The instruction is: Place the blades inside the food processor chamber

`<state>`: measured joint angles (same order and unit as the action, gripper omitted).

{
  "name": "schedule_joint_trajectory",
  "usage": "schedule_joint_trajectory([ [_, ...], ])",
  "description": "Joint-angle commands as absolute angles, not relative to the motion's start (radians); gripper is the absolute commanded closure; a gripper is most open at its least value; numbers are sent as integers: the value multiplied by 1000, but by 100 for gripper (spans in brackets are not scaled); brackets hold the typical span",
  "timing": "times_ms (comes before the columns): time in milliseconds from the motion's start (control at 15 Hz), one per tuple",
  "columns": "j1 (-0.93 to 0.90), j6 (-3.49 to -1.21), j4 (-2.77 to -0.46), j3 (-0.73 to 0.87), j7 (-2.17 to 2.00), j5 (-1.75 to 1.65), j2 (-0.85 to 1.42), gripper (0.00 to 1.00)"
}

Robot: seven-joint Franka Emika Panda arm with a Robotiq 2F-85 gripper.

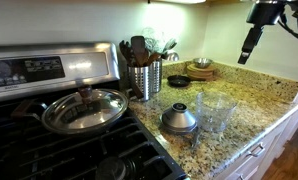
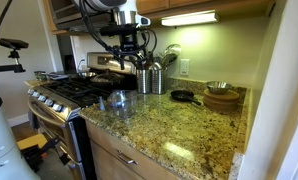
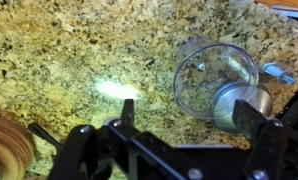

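Observation:
The clear food processor chamber (image 3: 211, 72) stands on the granite counter, in both exterior views (image 1: 215, 108) (image 2: 118, 99). The grey metallic dome (image 3: 241, 104) with a knob sits right beside it, also in an exterior view (image 1: 179, 119). My gripper (image 3: 189, 118) is open and empty. It hangs high above the counter (image 1: 247, 52) (image 2: 130, 52), with the chamber and dome below, off its right finger in the wrist view. I cannot make out the blades in any view.
A steel utensil canister (image 1: 144, 78) and a glass-lidded pan (image 1: 84, 108) on the stove stand near the chamber. A small black pan (image 1: 178, 81) and round wooden boards (image 1: 200, 70) (image 3: 4, 148) sit further along the counter. The counter edge (image 1: 251, 140) is close to the chamber.

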<state>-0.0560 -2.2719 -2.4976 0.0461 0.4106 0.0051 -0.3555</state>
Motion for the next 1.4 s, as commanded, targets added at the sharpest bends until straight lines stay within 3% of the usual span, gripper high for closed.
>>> schedule_joint_trajectory([
  [0,-118,-2306,-2554,-29,282,48,-368,0],
  [467,-206,-2411,-2609,-172,88,56,-331,0],
  [1333,-223,-2476,-2596,-220,3,47,-286,0],
])
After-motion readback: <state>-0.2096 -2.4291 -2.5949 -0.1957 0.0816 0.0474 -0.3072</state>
